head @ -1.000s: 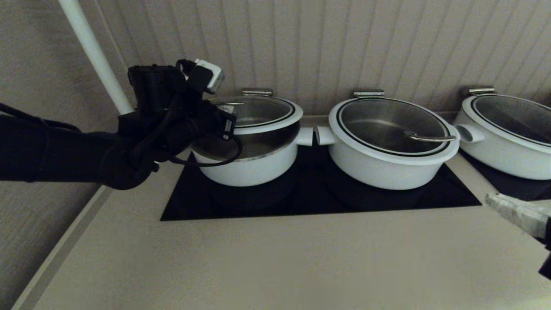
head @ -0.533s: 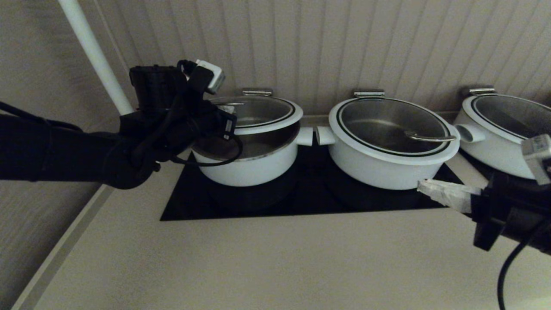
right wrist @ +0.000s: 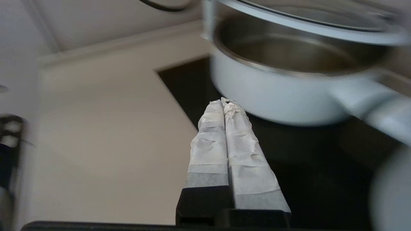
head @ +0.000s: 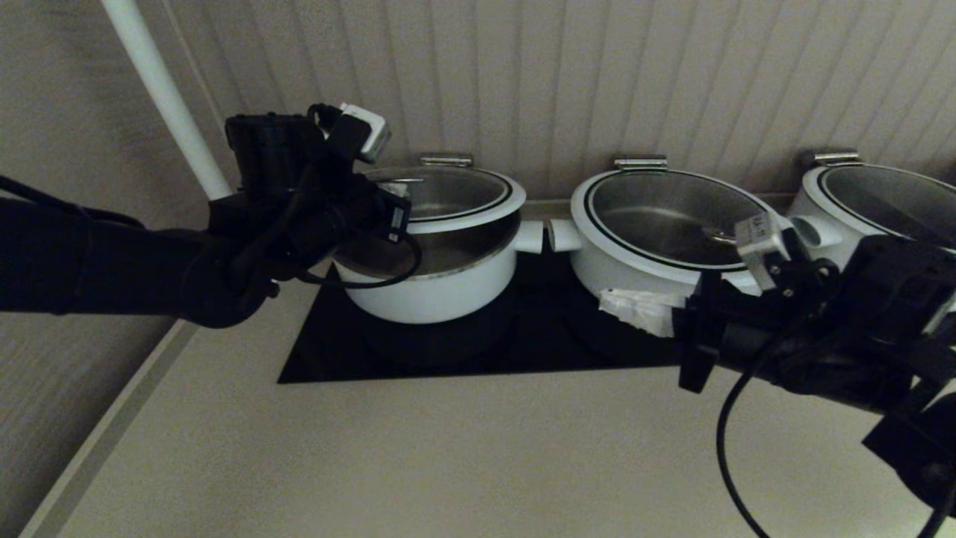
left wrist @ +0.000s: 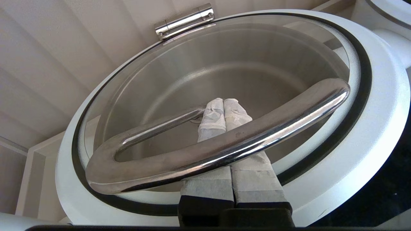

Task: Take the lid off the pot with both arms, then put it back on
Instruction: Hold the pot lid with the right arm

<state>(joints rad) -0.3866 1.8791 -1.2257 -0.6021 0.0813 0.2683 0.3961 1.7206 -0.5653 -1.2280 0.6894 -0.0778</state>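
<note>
The pot [head: 433,291] stands at the left of the black hob; it also shows in the right wrist view [right wrist: 273,93]. The lid [head: 448,196] is tilted, its front edge raised clear of the pot and its back edge down near the hinge. My left gripper [left wrist: 223,101] is shut, both fingers together and passed under the steel loop handle [left wrist: 289,122], which rests across them. Its wrist [head: 299,187] hides the fingers in the head view. My right gripper [head: 609,302] is shut and empty, low in front of the middle pot, pointing left toward the pot [right wrist: 223,102].
Two wider white pots with lids stand to the right: the middle one [head: 620,269] and a far right one [head: 874,232]. The black hob [head: 538,336] is set in a beige counter [head: 448,448]. A white pipe [head: 164,97] and a ribbed wall stand behind.
My right arm has swept in from the right edge to the left, now in front of the middle pot. The left arm and the tilted lid have not moved.
</note>
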